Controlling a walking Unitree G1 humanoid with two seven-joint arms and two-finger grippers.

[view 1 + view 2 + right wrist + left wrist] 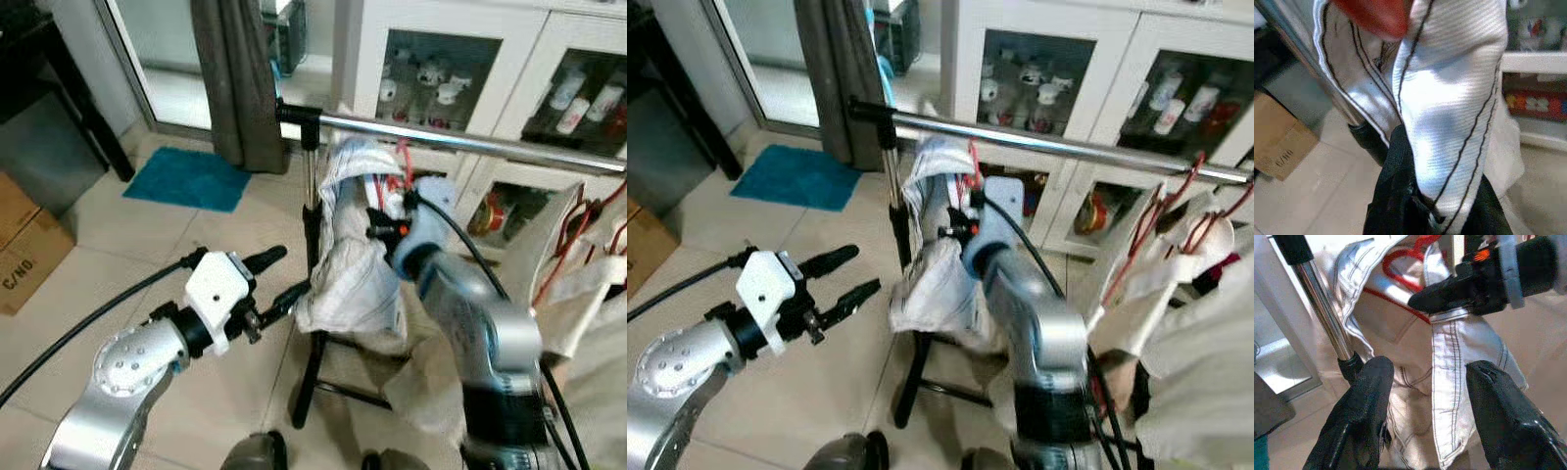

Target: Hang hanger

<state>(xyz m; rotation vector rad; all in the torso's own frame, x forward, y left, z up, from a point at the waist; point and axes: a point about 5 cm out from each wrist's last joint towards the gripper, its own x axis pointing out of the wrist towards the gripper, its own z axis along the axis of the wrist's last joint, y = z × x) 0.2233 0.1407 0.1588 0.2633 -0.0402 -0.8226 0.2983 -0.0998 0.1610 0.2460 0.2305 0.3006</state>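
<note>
Our right gripper [958,227] sits at the centre of the head views, its two black fingers clamped on a fold of the white garment [358,284]; in the right wrist view the striped cloth [1449,112] is pinched between the fingers [1396,196]. The garment hangs on a red hanger [392,181], whose hook reaches up to the horizontal rail [470,142] just right of the rack's upright pole [312,196]; we cannot tell whether the hook rests on the rail or is only held against it.

Our left gripper [276,284] is at lower left of the head views, fingers spread wide and holding nothing, its tips pointing right toward the garment's lower edge and just beside it. In the left wrist view the two fingers [1366,416] frame the white cloth, with the pole [1322,313] at upper left and the right gripper [1469,289] at upper right, gripping the fabric below the red hanger [1400,269].

Further right along the rail, more red hangers [1176,211] carry other white clothes [1146,294]. Behind the rack stands a white glass-fronted cabinet [441,69], a grey curtain [235,78] hangs at upper left, a blue mat [186,176] lies on the tiled floor [147,255], and a cardboard box [24,245] sits at the left edge.
</note>
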